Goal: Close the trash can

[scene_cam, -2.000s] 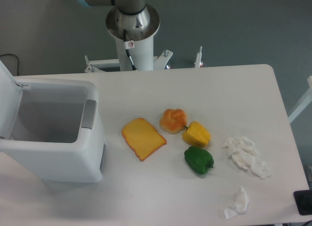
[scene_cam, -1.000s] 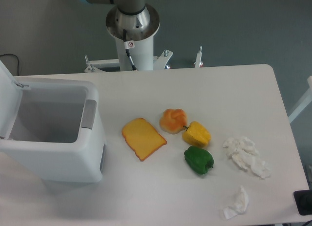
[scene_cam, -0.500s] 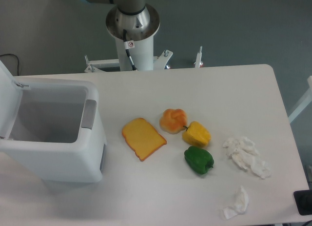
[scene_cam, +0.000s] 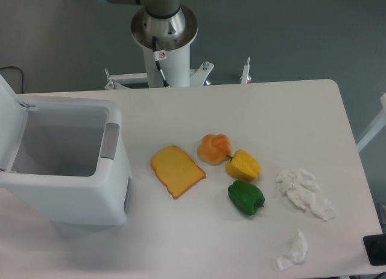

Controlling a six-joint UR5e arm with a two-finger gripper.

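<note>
Trash can [scene_cam: 66, 188] stands open, tool out of view.

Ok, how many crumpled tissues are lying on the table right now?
2. The larger crumpled tissue lies right of the green pepper; the smaller crumpled tissue is near the front edge. None shows inside the trash can.

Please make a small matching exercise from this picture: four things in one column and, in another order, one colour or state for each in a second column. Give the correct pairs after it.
Things:
1. trash can
2. bell pepper nearest the front edge
3. slice of toast
4. crumpled tissues

Colour or state:
A. white and wrinkled
B. open, lid standing up
C. green
D. flat, orange-yellow

Pairs: 1-B, 2-C, 3-D, 4-A
</note>
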